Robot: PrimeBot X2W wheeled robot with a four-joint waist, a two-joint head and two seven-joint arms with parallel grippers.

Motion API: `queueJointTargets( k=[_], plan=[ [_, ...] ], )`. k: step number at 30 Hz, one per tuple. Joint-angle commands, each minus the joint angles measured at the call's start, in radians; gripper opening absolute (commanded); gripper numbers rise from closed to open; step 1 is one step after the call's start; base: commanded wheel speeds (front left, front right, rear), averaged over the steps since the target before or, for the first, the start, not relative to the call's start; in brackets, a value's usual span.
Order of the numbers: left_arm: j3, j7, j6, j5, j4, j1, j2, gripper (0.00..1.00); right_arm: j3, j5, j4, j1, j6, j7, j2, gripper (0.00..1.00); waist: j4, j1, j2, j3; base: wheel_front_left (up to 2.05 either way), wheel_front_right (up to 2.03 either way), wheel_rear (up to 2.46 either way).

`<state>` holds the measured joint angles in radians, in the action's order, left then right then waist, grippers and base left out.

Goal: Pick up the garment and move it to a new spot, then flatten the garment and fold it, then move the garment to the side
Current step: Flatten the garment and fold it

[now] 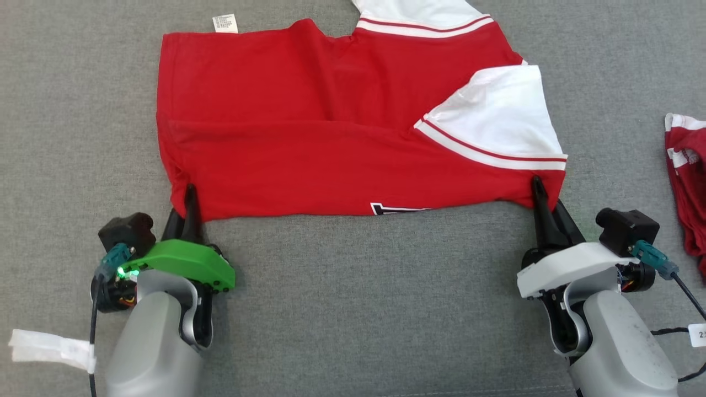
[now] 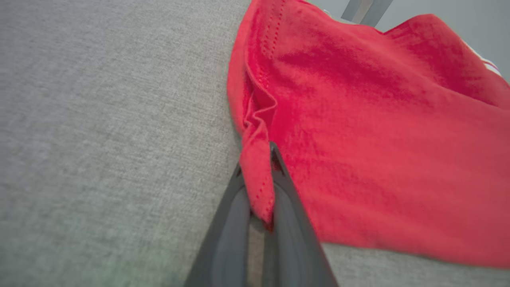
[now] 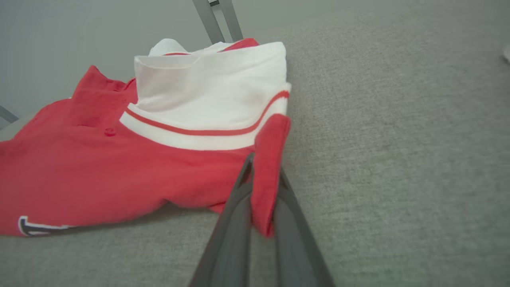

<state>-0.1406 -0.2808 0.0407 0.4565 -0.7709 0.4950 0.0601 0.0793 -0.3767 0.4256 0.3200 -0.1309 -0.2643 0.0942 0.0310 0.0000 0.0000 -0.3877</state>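
Left forearm (image 1: pixel 149 342) and right forearm (image 1: pixel 623 347), pale grey, rise from the bottom edge of the head view; a strip of white tape (image 1: pixel 49 347) lies on the grey cloth surface (image 1: pixel 353 286) beside the left one. Wrist housings: green shell (image 1: pixel 185 262) on the left, white shell (image 1: pixel 568 262) on the right. Left gripper (image 1: pixel 187 196): dark fingers clamped on the near left corner of the jersey (image 1: pixel 287 138); its wrist view shows a fold of stitched red hem pinched between them (image 2: pixel 257 159). Right gripper (image 1: pixel 538 184): closed likewise on the near right corner, a red flap caught between its fingers (image 3: pixel 265 165). Jersey: red, spread wide across the middle of the surface between the two grippers, its near edge held at both ends. Black-and-white lettering (image 1: pixel 394 209) peeks out at that near edge. White sleeve (image 1: pixel 496 118) with red stripes is folded across the right part. White care label (image 1: pixel 225 23) sticks out at the far left corner. Second red garment (image 1: pixel 686 182), crumpled, lies at the right edge, well apart.
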Motion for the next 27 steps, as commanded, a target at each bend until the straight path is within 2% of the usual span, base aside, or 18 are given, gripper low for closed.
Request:
queueJointTargets(
  k=[1, 5, 11, 12, 13, 14, 15, 22, 27],
  plan=[
    [0.001, 0.028, -0.005, -0.012, -0.024, -0.089, -0.014, 0.0, -0.001, -0.009, -0.003, -0.025, 0.001, 0.001, 0.002, 0.0, -0.001, 0.0, 0.0, 0.047, 0.0, 0.0, 0.0],
    [0.039, 0.024, 0.003, -0.036, 0.023, -0.152, -0.009, 0.0, -0.024, -0.024, -0.031, -0.08, 0.001, 0.0, 0.004, 0.0, -0.004, 0.0, 0.0, 0.122, 0.0, 0.0, 0.0],
    [0.044, 0.02, -0.018, -0.042, 0.094, -0.272, -0.006, 0.0, -0.043, -0.039, -0.059, -0.197, 0.001, 0.0, 0.01, 0.0, -0.018, 0.0, 0.0, 0.199, 0.0, 0.0, 0.0],
    [0.047, 0.02, -0.026, -0.042, 0.109, -0.284, -0.005, 0.4, -0.05, -0.041, -0.06, -0.206, 0.001, 0.0, 0.011, 0.0, -0.017, 0.0, 0.0, 0.201, 0.0, 0.0, 0.0],
    [0.054, 0.018, -0.034, -0.038, 0.125, -0.296, -0.005, 1.0, -0.064, -0.039, -0.057, -0.213, 0.001, 0.0, 0.01, 0.17, -0.016, 0.0, 0.0, 0.201, 0.0, 0.0, 0.0],
    [0.055, 0.018, -0.039, -0.04, 0.137, -0.302, -0.005, 1.0, -0.074, -0.037, -0.058, -0.216, 0.001, 0.0, 0.009, 0.74, -0.014, 0.0, 0.0, 0.199, 0.0, 0.0, 0.0],
    [0.054, 0.018, -0.042, -0.051, 0.155, -0.303, -0.005, 1.0, -0.086, -0.03, -0.062, -0.214, 0.001, 0.0, 0.008, 1.0, -0.013, 0.0, 0.0, 0.192, 0.0, 0.0, 0.0],
    [0.064, 0.017, -0.024, -0.08, 0.221, -0.199, -0.003, 1.0, -0.071, 0.063, -0.118, -0.124, 0.001, 0.0, 0.018, 1.0, 0.013, 0.0, 0.0, 0.121, 0.0, 0.0, 0.0],
    [0.074, 0.025, -0.017, -0.099, 0.149, -0.027, 0.033, 1.0, -0.026, 0.086, -0.127, -0.011, 0.001, 0.0, 0.018, 1.0, 0.047, 0.0, 0.0, 0.054, 0.0, 0.0, 0.0]
  ],
)
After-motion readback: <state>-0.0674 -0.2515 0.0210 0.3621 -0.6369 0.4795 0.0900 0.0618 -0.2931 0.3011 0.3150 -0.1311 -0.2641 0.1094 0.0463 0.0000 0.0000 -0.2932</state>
